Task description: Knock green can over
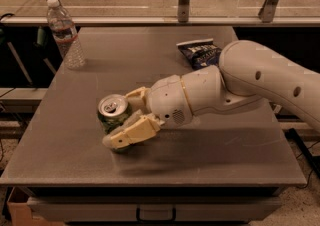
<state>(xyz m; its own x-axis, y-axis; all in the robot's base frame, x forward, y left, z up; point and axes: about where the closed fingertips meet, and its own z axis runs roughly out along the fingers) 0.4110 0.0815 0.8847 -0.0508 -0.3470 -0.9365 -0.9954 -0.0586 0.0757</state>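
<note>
The green can (113,108) stands on the grey table (220,150) at the front left, its silver top with pull tab facing up and toward the camera. It looks upright or slightly tilted. My gripper (119,119) reaches in from the right, low over the table and open. One cream finger (136,95) lies behind the can and the other finger (131,133) lies in front of it, covering the can's lower part. The near finger touches the can.
A clear plastic water bottle (64,32) stands at the table's far left corner. A dark blue snack bag (199,52) lies at the back right, beside my arm. The table's front edge is close to the can. Railing posts stand behind the table.
</note>
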